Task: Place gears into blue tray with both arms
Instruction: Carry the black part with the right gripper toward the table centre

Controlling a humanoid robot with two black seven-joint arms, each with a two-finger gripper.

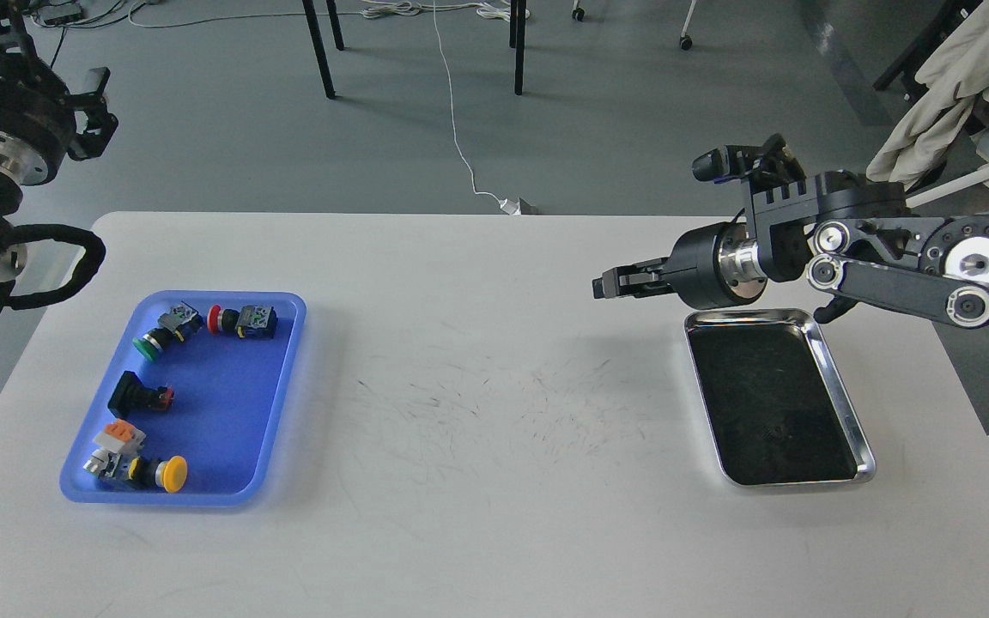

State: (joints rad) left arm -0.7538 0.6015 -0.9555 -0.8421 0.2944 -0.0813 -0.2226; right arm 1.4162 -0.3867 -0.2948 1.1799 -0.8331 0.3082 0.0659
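Switches [154, 397] fill blue tray [228, 395]; steel tray [838, 378] sits well apart.

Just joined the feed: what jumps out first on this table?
The blue tray at table left holds coloured push-button switches, none of them gears. At right, the shiny steel tray lies with a dark inside. The right gripper hangs just above its far-left corner.

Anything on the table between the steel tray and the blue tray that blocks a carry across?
Nothing visible. The table between the steel tray and the blue tray shows only scuff marks. The right end effector hovers near the steel tray's far left corner. No gears can be made out in its dark inside.
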